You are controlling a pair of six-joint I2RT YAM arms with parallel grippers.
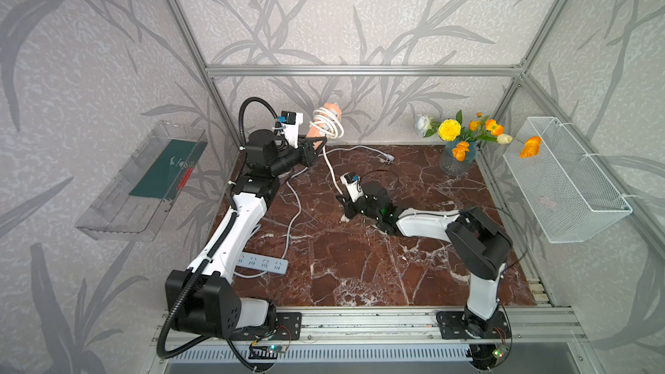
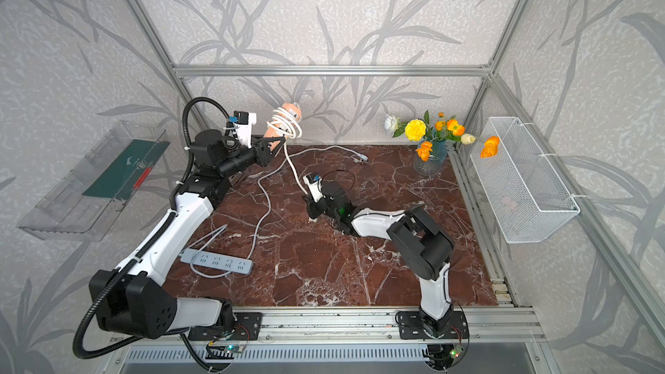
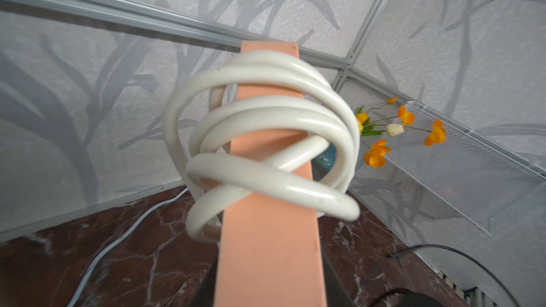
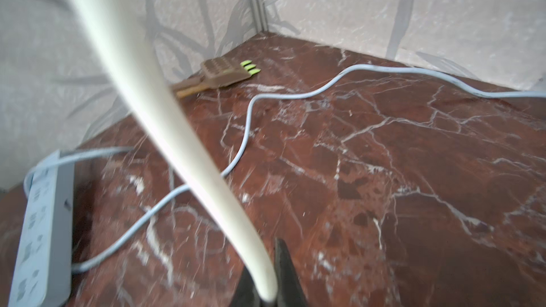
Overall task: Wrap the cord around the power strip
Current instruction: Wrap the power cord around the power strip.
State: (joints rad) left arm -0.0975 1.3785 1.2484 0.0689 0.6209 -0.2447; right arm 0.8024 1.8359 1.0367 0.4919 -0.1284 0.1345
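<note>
At the far left of the worktop, the left hand was clamped on the raised orange power strip, while the right hand, closed on the white cord near the middle, probably needed to pull it taut for a tighter turn.

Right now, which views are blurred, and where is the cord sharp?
Left wrist: cord coils on the orange strip are soft, close to the lens. Right wrist: cord smeared, grey strip blurred too. Both top views: cord sharp, light even.
</note>
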